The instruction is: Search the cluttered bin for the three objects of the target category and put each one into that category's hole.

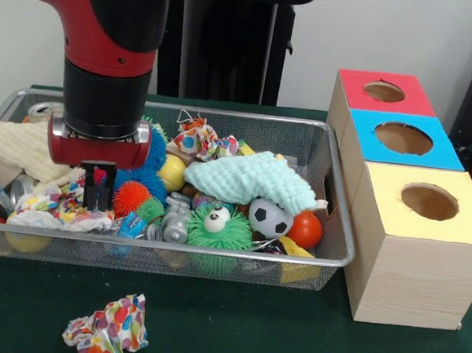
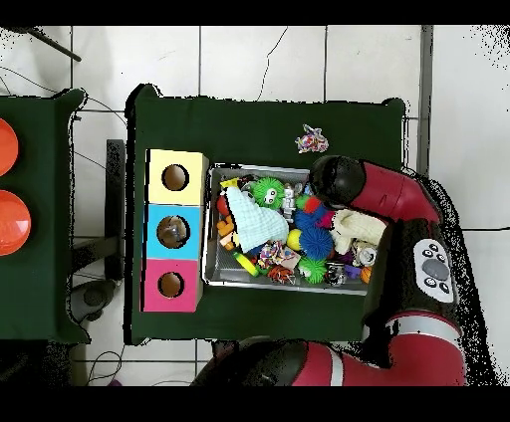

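Far left in the front view, your end effector [image 1: 97, 188] hangs low in the wire bin [image 1: 333, 184], its dark tips down among crumpled printed wrappers [image 1: 54, 207] beside the orange spiky ball [image 1: 130, 197]; it is closed, but you cannot tell whether it is gripping anything. This looks like the search-and-pick step, with the target category unclear, so next you need a confirmed grip, a clean lift clear of the mesh rim, then a carry right over the green googly-eyed toy [image 1: 214, 228], mint cloth [image 1: 250, 180] and soccer ball [image 1: 269, 218]. On the bench [image 1: 288, 344], outside the bin, sits a stray crumpled paper ball [image 1: 108, 328], and at far right wait the red hole [image 1: 384, 91], blue hole [image 1: 402, 138] and yellow hole [image 1: 429, 201], each showing nothing inside from here.
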